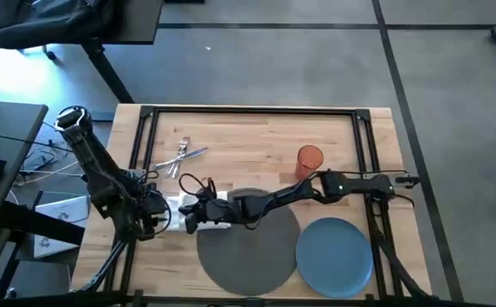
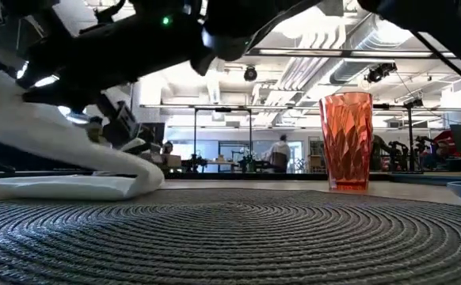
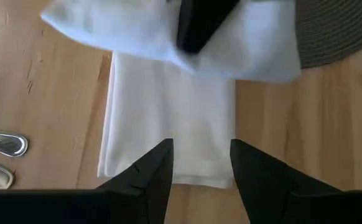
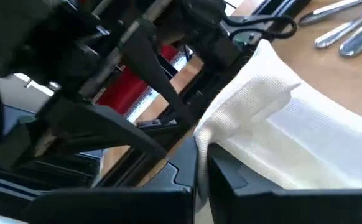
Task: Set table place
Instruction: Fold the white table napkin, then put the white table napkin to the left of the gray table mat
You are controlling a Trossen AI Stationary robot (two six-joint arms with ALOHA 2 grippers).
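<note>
A white napkin (image 3: 168, 118) lies on the wooden table (image 1: 256, 136), just left of the round dark grey woven placemat (image 1: 248, 251). My right gripper (image 4: 201, 163) reaches in from the right across the placemat and is shut on the napkin. My left gripper (image 3: 201, 165) stands open over the napkin's other end, one finger on either side of its middle. I cannot tell whether it touches the cloth. My right gripper pinches a bunched edge of the napkin's upper layer (image 4: 213, 132) between its two shut fingers. It comes from the table's right side, slanting down. That layer (image 2: 24, 111) is raised off the table and slopes down to the rest of the napkin (image 2: 64, 187), which lies flat.
A blue plate (image 1: 333, 256) lies right of the placemat. An orange tumbler (image 1: 309, 159) stands behind it, close to the right arm. Cutlery (image 1: 184, 156) lies at the far left of the table. A black frame (image 1: 252, 111) runs along the tabletop.
</note>
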